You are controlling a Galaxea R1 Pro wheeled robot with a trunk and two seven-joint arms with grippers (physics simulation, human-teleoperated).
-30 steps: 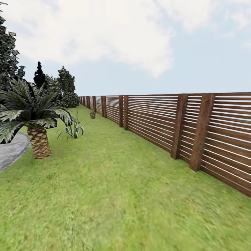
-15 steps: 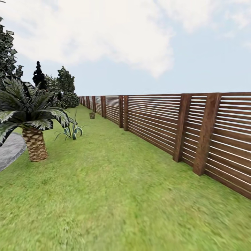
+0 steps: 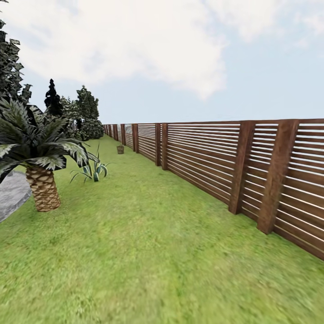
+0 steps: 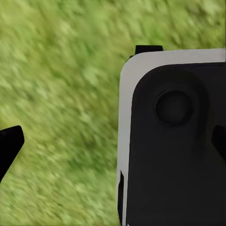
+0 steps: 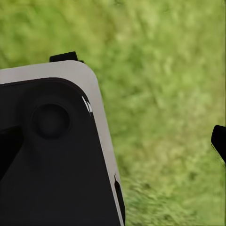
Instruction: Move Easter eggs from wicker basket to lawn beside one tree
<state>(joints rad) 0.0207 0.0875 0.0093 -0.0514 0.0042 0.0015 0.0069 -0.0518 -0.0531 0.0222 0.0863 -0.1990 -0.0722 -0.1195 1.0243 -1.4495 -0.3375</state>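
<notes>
Far down the lawn (image 3: 148, 243), close to the fence, stands the small brown wicker basket (image 3: 120, 149). The Easter eggs are out of view at this distance. A tree (image 3: 87, 104) with dark green, pale-flecked leaves rises at the far left end of the garden, and another tree's foliage (image 3: 9, 67) shows at the left edge. In the left wrist view my left gripper (image 4: 114, 143) is open over grass, one black fingertip (image 4: 9, 146) at each side. My right gripper (image 5: 114, 143) is open over grass too, with both fingertips (image 5: 219, 141) showing.
A brown slatted fence (image 3: 225, 162) runs along the right. A short palm (image 3: 41, 180) stands at the left beside grey paving (image 3: 11, 195), with a spiky plant (image 3: 92, 170) behind it. A near-black tree (image 3: 53, 100) is farther back. My black and white base (image 4: 174, 141) lies under both wrists.
The whole head view has shifted as the camera rolls forward along the fence; the palm and the near fence posts sit closer and lower. Nothing in the garden has moved itself.
</notes>
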